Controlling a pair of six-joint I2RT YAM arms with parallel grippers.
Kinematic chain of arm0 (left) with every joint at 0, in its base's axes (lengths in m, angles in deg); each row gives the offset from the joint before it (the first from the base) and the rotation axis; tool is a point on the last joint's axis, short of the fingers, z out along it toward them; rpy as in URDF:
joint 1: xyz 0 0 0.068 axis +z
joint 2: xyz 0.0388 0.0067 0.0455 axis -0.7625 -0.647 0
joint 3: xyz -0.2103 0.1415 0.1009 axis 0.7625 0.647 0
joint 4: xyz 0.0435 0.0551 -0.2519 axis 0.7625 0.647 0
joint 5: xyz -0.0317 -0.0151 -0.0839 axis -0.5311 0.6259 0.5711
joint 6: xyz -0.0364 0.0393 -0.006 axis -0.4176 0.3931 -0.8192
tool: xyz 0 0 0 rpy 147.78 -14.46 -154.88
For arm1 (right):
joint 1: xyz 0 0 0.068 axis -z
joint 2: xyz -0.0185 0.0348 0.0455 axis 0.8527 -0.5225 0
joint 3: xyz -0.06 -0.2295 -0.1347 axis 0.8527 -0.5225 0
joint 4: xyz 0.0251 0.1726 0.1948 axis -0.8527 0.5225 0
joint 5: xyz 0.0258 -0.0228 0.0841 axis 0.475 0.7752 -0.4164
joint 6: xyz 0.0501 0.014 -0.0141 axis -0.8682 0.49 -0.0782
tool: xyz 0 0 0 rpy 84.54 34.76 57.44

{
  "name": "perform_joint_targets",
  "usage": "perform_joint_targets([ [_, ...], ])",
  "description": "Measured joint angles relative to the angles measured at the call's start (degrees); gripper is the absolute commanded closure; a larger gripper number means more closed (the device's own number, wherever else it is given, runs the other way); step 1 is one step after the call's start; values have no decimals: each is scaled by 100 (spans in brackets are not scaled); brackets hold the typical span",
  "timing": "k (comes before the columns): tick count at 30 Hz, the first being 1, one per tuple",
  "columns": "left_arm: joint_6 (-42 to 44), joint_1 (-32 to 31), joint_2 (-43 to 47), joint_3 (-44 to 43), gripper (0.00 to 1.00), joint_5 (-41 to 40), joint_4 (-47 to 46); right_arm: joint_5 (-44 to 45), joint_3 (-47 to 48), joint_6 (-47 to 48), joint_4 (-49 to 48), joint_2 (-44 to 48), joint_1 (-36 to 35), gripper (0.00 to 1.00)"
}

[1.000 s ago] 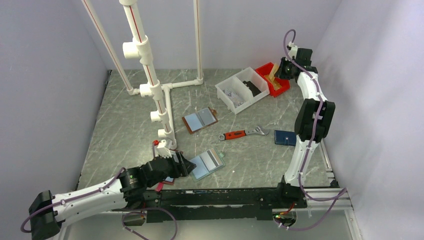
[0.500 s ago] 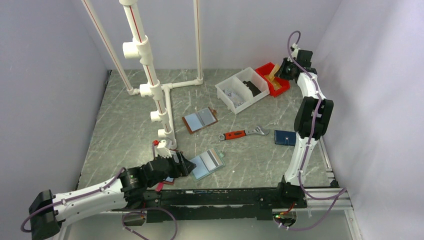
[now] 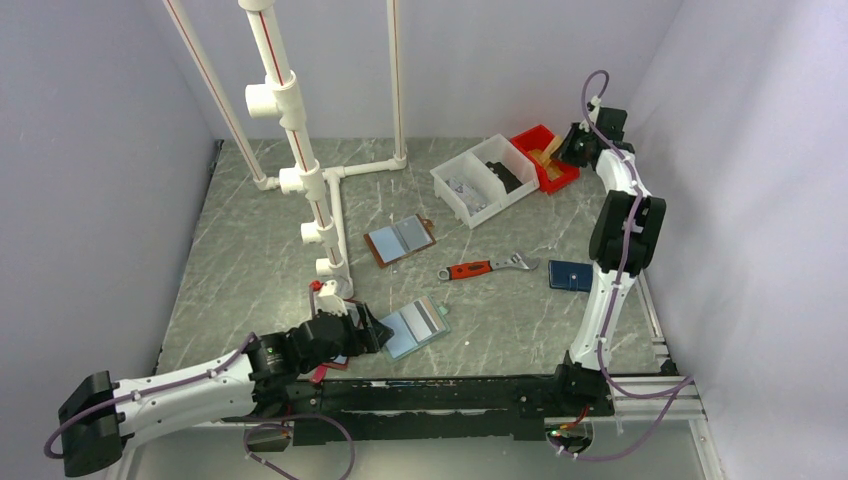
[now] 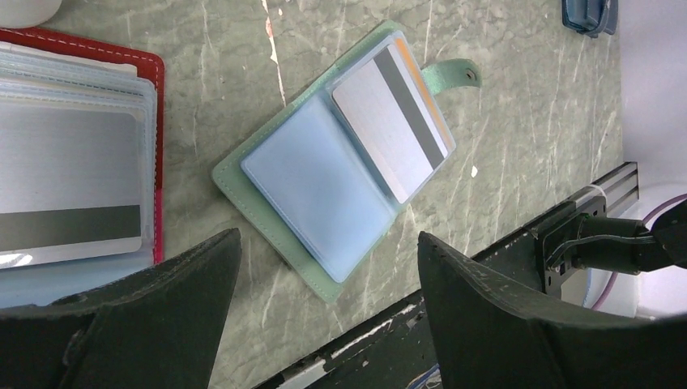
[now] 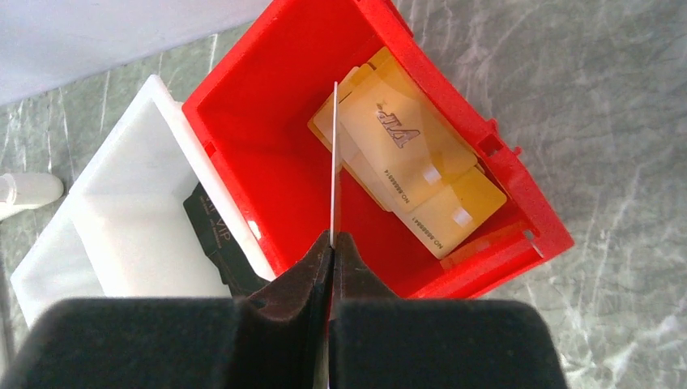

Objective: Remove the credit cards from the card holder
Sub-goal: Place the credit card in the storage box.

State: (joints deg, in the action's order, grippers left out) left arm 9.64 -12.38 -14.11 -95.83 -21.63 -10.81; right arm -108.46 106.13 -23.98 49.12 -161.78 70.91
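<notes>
The card holder [image 3: 415, 327] lies open near the table's front edge, mint-green edges, blue-grey panels. In the left wrist view [image 4: 324, 174] its right panel holds a silver credit card [image 4: 393, 130] with a dark stripe, and an orange card edge shows behind it. My left gripper [image 3: 367, 331] is open and empty just left of the holder, jaws wide [image 4: 326, 241]. My right gripper [image 3: 573, 146] is shut on a thin card [image 5: 334, 162], seen edge-on, above the red bin [image 5: 518, 190]. Tan cards [image 5: 413, 174] lie in that bin.
A white two-part bin [image 3: 451, 201] beside the red bin [image 3: 530, 137] holds a black card [image 5: 212, 231]. A brown-edged folder [image 3: 400, 240], a red-handled wrench [image 3: 487, 267] and a blue case [image 3: 570, 275] lie mid-table. A maroon-edged folder [image 4: 81, 162] lies under my left arm. White pipe frame [image 3: 300, 180] stands left.
My right gripper has moved down a little over the red bin with the card. My left arm has shifted slightly; the holder has not moved.
</notes>
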Motion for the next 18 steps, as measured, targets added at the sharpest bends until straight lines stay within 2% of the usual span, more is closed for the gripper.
perform_joint_targets([
  [4, 4, 0, -83, -2, 16, 2, -42, -136, 22, -94, -83, -136, -9, 97],
  [8, 4, 0, -92, -2, 16, 4, -44, -234, 22, -184, -105, -243, -11, 81],
  [11, 0, 0, -92, -7, 15, 7, -44, -197, 22, -186, -94, -264, -11, 73],
  [18, -26, 0, -87, -26, 15, 98, -92, 240, 22, 87, -13, -249, -9, 68],
])
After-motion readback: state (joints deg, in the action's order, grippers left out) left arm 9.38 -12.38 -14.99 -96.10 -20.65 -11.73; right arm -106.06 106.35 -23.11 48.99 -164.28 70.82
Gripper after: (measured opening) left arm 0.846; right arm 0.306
